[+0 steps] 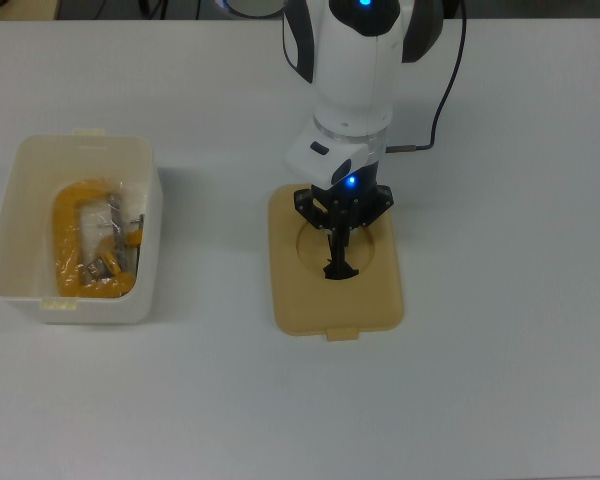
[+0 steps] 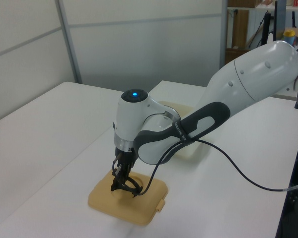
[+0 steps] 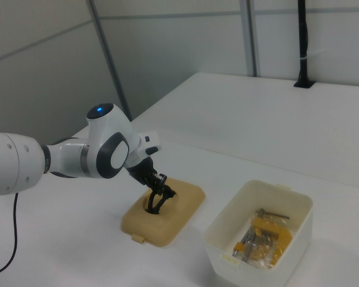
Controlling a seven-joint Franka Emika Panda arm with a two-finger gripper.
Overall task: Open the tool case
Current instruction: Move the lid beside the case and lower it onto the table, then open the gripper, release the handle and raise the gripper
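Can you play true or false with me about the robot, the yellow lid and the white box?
1. The lid lies flat on the table, apart from the white box. True.
2. The white box is empty. False: a yellow tool and some metal bits lie inside.
3. The gripper is at the black handle in the lid's round recess. True.
4. In the top view, the white box is to the right of the lid. False: it is on the top view's left.
5. A blue light glows on the arm. True.
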